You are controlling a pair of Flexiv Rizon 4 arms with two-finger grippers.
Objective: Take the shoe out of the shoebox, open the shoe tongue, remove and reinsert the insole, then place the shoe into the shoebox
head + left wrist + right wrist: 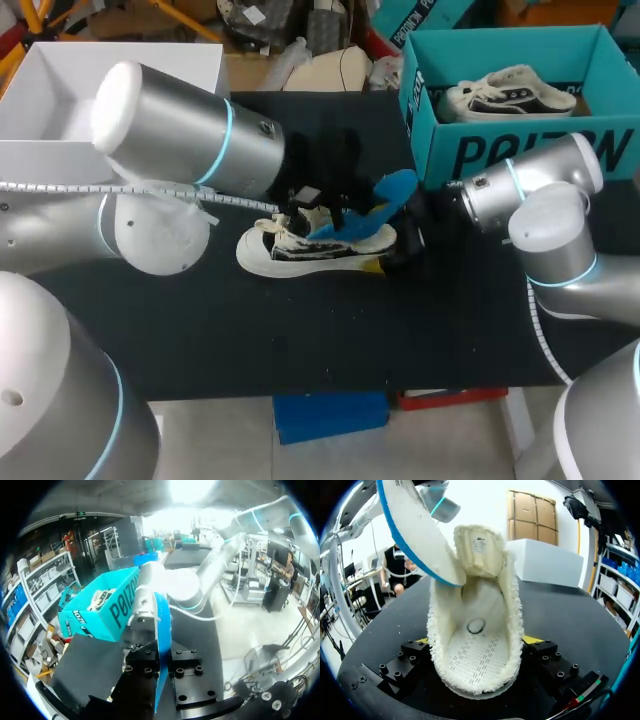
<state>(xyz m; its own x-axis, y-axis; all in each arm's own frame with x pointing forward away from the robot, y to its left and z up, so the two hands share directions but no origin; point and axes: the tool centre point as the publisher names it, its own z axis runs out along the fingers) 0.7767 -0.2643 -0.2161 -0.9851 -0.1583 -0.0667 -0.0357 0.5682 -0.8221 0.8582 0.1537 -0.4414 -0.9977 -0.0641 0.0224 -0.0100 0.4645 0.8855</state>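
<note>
Shoe [315, 250] lies mid-tabletop [300, 340], long axis L-R, heel clamped in the right gripper [477, 642], toe twd my left arm, whose left gripper [162, 667] is closed on the blue insole [385, 195], slanting up over the opening, free end above the heel.

The shoe [300, 250] looks cream, apparently black-striped; insole [390, 190] blue; shoebox [520, 150] teal.

We noted large dark lettering on the teal shoebox [445, 125] front wall, partly covered. The shoe tongue label [480, 544] carried tiny print, too small to read.
</note>
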